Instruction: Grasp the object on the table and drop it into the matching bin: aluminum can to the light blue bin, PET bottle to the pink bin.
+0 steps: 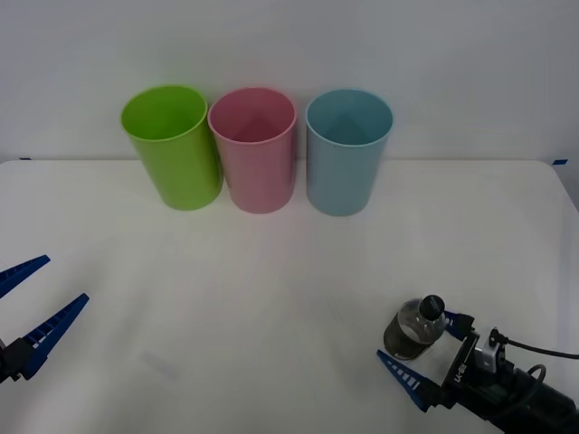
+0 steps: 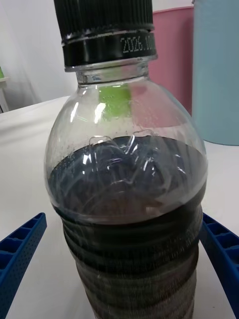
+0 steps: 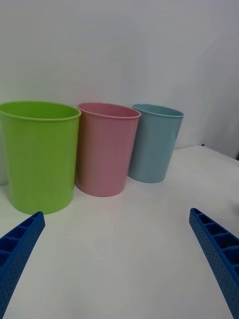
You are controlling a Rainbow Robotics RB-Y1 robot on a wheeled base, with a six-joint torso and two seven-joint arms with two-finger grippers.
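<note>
The PET bottle (image 1: 414,330), small and clear with dark liquid and a black cap, stands upright on the white table (image 1: 271,298) at the front right. My right gripper (image 1: 418,336) is open around it, one blue finger on each side. In the right wrist view the bottle (image 2: 124,174) stands close up between the two fingers of the right gripper (image 2: 123,219). The pink bin (image 1: 256,154) and the light blue bin (image 1: 346,158) stand side by side at the back. My left gripper (image 1: 65,278) hangs open at the front left, holding nothing.
A lime green bin (image 1: 174,149) stands left of the pink one, all three in a row near the table's far edge. From the left wrist, the green bin (image 3: 37,154), pink bin (image 3: 105,149) and light blue bin (image 3: 153,144) stand beyond bare tabletop.
</note>
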